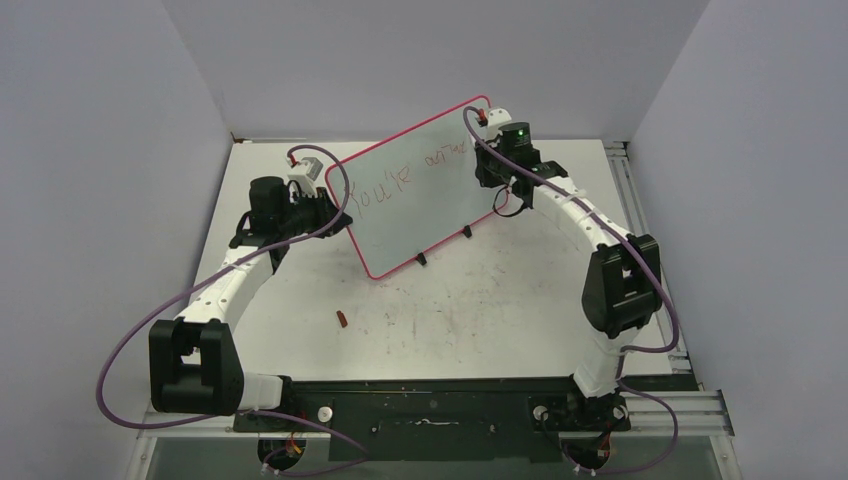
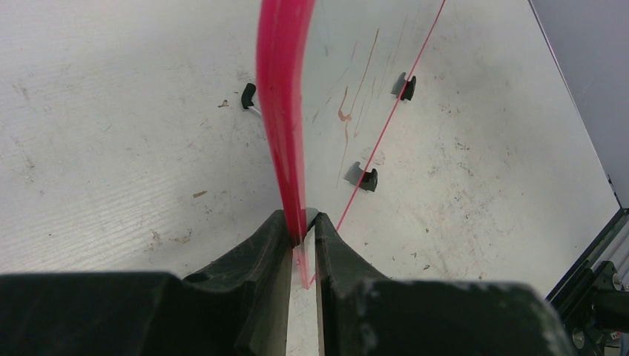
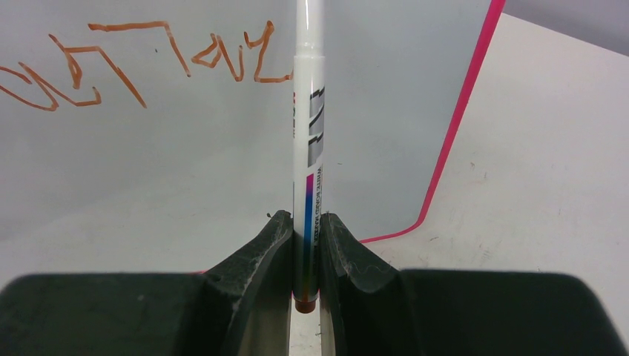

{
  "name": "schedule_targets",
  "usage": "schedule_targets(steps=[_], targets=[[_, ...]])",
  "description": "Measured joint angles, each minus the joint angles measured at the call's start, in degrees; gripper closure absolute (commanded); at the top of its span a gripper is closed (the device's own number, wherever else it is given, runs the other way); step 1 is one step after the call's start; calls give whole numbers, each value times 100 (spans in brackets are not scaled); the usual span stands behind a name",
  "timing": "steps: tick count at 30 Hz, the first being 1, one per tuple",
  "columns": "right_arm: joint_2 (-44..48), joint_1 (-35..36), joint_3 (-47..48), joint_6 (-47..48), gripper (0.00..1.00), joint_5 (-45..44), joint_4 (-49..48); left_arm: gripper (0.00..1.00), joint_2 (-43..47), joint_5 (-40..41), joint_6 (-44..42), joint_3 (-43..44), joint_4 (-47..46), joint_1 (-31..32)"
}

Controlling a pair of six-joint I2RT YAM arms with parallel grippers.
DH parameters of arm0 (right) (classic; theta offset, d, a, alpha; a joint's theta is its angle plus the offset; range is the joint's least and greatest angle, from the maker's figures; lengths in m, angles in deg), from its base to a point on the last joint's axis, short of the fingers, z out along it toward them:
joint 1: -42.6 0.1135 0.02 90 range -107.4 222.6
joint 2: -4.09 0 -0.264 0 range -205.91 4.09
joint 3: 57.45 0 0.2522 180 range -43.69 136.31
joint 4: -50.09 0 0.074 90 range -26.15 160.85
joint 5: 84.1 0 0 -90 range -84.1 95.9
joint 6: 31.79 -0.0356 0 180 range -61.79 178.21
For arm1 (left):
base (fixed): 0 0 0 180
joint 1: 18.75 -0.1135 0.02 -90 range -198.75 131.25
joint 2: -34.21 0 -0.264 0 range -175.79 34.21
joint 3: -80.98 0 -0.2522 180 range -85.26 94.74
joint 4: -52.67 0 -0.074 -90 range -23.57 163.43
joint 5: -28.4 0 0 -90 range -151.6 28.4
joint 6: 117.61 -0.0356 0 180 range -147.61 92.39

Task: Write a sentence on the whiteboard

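Closest in, the left gripper's black fingers are clenched on the pink-red rim of the whiteboard, the rim running edge-on straight up between them. The right gripper is likewise pinched tight, grasping a white marker by its lower barrel. A reddish-brown end shows between the fingers, and the pen rises upright in front of the board's pale surface. Its far end runs out of the right wrist picture, so I cannot tell whether it touches the board.

From above, the whiteboard sits at the far middle of the white table, turned at a slant, its left edge in the left gripper and its upper right corner near the right arm's wrist. The black clip feet line its lower edge; whether they rest on the table I cannot tell.

The sentence runs across the upper part of the board in thin reddish-brown scrawl: "You're", then a few more letters further right. A small reddish-brown object lies on the table, nearer the arm bases and well apart from the board.
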Motion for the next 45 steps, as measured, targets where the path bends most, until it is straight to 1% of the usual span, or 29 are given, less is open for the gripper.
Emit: schedule_targets(steps=[16,26,35,45], targets=[[-262,0,168,13,95,-7,48,100,0,9,0,0,4,2],[125,-2,-411,-28,95,-214,-103,100,2,9,-4,0,7,4],[114,-7,-393,-20,95,-212,-92,100,4,9,-15,0,7,4],[-59,-39,-127,-2,95,-208,-83,100,4,7,-15,0,9,4]])
